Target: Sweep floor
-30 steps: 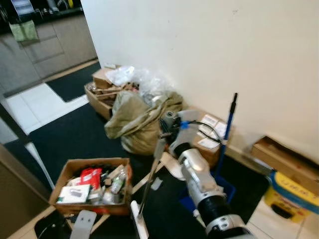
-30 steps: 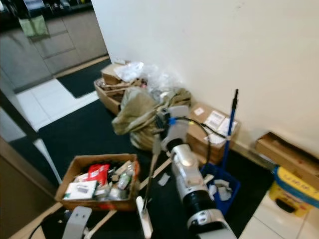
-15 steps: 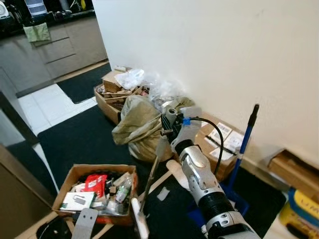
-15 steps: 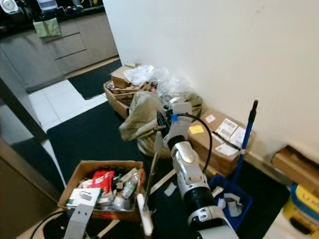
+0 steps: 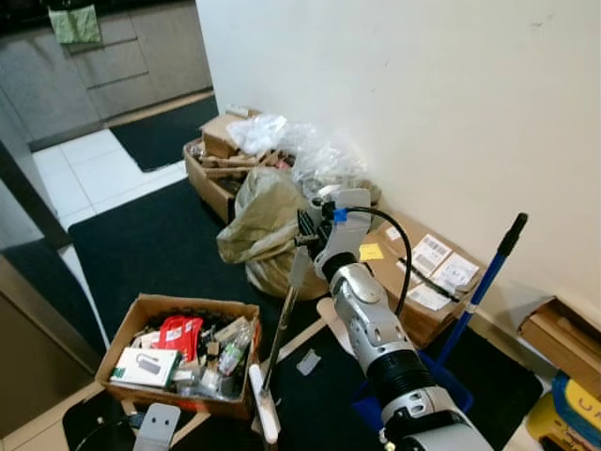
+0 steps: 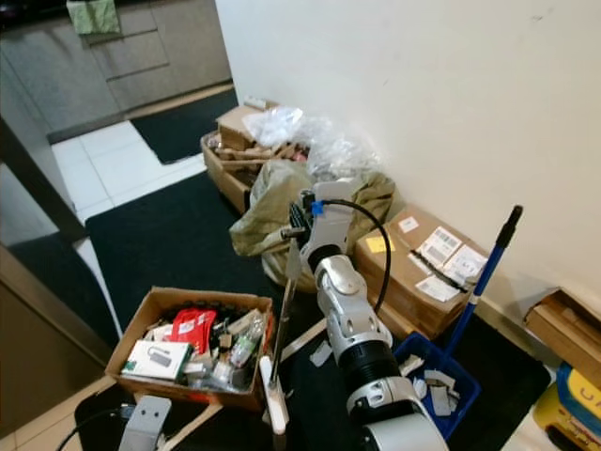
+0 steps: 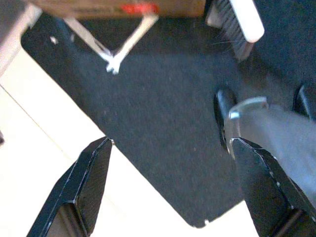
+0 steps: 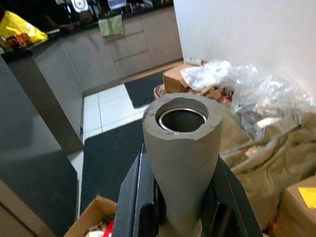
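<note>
A black mat (image 5: 160,244) covered most of the floor beside the white wall (image 5: 423,103). On it, against the wall, slumped a tan sack (image 5: 263,225), with clear plastic bags (image 6: 324,150) and open boxes of scrap (image 5: 218,155) behind it and a flat carton (image 6: 427,268) with labels beside it. Nearer the robot sat an open cardboard box (image 5: 141,315) crammed with packets, a red pack and a small bottle. A blue dustpan (image 6: 437,390) with a long blue handle held scraps of paper.

The broom (image 5: 282,324) stood nearly upright between the box and the dustpan, with a thin metal shaft, a grey grip at the top and a white brush head (image 7: 237,24) resting on the mat. The right gripper (image 8: 180,197) was clamped tight around that grey grip. The left gripper (image 7: 168,182) hung low over the mat's edge, fingers spread wide and holding nothing.
</note>
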{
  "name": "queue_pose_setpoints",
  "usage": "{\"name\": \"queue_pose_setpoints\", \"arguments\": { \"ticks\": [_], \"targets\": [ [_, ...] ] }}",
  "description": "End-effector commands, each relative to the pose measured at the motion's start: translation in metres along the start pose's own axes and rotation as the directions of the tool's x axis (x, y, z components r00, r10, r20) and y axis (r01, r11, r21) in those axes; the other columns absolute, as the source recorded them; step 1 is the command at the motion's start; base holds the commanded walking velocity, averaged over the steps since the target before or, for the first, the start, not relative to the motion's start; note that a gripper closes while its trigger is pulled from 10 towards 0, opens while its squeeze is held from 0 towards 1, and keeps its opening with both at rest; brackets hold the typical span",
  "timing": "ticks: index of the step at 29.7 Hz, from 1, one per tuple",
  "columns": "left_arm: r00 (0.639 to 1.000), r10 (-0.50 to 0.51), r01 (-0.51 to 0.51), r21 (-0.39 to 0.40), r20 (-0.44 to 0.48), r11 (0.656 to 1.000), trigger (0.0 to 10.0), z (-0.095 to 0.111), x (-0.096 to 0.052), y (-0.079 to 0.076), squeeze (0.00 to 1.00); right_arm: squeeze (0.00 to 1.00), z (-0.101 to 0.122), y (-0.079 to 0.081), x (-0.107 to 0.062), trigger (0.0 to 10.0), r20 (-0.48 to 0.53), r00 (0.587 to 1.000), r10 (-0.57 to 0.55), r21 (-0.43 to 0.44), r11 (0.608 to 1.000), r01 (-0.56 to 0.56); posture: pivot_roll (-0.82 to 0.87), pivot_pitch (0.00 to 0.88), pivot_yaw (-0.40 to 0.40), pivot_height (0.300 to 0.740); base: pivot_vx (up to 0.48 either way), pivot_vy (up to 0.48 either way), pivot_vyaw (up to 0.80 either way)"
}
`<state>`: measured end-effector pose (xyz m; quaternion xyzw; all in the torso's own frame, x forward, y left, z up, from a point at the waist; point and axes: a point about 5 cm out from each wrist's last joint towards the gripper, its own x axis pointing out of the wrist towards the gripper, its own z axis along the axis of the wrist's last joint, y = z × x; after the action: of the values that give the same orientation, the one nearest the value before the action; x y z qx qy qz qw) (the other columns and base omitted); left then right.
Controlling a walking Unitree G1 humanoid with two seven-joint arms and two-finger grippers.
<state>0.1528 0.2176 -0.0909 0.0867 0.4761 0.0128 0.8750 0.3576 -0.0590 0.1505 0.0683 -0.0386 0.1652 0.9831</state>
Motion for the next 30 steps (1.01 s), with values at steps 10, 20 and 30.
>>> {"name": "queue_pose_setpoints", "arguments": {
  "ticks": [10,20,30],
  "targets": [
    [0.999,-0.021,0.022,0.006,-0.041,1.0,10.0,-0.041,-0.013,-0.004,0.0,0.0,-0.007,0.019,0.008,10.0,-0.08,0.997,-0.017,0.11,0.994,0.026,0.01,0.274,0.02,0.74,0.0,0.0,0.0],
    [0.999,-0.022,0.022,0.031,-0.025,0.999,10.0,-0.05,-0.018,0.0,0.0,0.0,0.009,0.015,0.02,10.0,-0.046,0.996,-0.075,0.076,0.994,0.078,0.03,0.335,0.022,0.74,0.0,0.0,0.0],
    [0.999,-0.039,0.04,0.044,-0.028,0.998,10.0,-0.053,-0.019,-0.004,0.0,0.0,0.092,-0.033,0.039,10.0,0.157,0.955,-0.253,-0.049,0.963,0.264,0.02,0.332,0.016,0.74,0.0,0.0,0.0]
  ]
}}
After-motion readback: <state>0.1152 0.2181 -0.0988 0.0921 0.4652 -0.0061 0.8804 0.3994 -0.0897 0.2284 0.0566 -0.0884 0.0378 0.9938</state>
